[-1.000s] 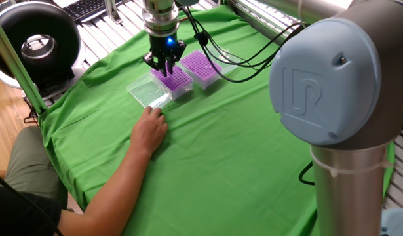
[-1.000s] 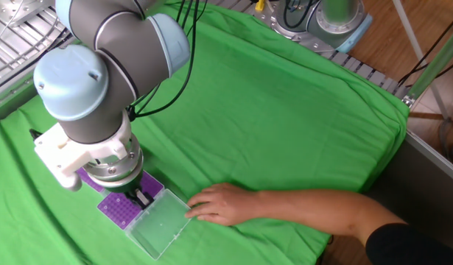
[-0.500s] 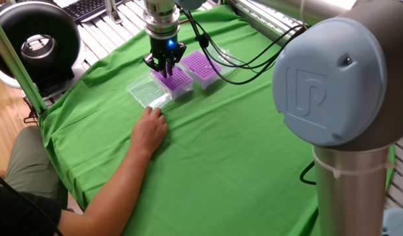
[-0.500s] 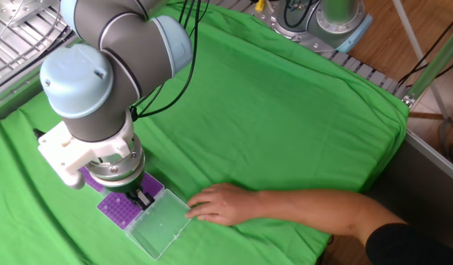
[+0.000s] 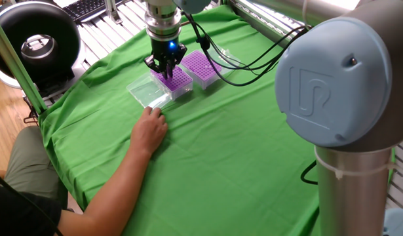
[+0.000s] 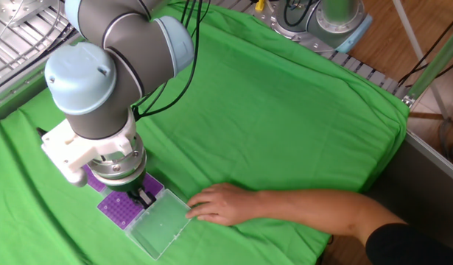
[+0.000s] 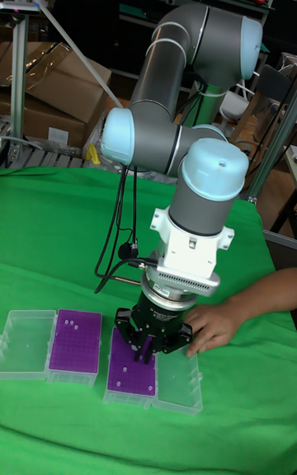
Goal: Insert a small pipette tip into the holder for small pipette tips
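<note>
The end effector [image 7: 147,349] hangs just over the purple holder [image 7: 132,372] (grip state hidden), a hand [image 5: 149,131] nearby.

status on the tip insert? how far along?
Done: both purple tip racks are open, and the gripper is over the nearer rack, fingers close above its holes.
In hand: cannot tell whether a tip sits between them; too small to see.
Left: no seated tip is confirmable under them. A person's hand rests beside the open lid.
</note>
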Available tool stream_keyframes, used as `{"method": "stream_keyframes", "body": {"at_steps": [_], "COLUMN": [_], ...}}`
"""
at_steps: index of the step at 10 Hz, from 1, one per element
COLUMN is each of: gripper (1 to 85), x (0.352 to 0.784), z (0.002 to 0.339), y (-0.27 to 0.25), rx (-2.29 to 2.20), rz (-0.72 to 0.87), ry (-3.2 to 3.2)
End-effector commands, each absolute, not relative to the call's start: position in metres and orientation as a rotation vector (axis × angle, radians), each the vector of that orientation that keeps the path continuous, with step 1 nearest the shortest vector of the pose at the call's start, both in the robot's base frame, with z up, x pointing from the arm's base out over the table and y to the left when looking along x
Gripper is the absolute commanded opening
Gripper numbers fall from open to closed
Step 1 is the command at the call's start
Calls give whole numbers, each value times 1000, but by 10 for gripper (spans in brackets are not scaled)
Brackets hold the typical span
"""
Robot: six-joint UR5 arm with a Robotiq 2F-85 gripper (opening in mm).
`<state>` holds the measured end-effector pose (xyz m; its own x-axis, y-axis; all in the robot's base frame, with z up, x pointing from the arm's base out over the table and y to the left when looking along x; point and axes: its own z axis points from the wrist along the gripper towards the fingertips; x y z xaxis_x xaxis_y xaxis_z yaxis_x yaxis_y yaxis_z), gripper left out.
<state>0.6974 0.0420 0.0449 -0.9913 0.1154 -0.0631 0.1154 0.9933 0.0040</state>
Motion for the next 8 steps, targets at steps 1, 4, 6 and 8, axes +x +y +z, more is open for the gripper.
{"method": "stream_keyframes", "body": {"at_steps": [1, 4, 6, 8], "gripper": [210, 193, 160, 133], "x": [696, 694, 694, 695], "z": [44, 44, 43, 42], "y": [44, 45, 45, 44], "rx": [183, 176, 169, 162], "rz": [31, 45, 54, 62], "ry": [3070, 3073, 3069, 3061]}}
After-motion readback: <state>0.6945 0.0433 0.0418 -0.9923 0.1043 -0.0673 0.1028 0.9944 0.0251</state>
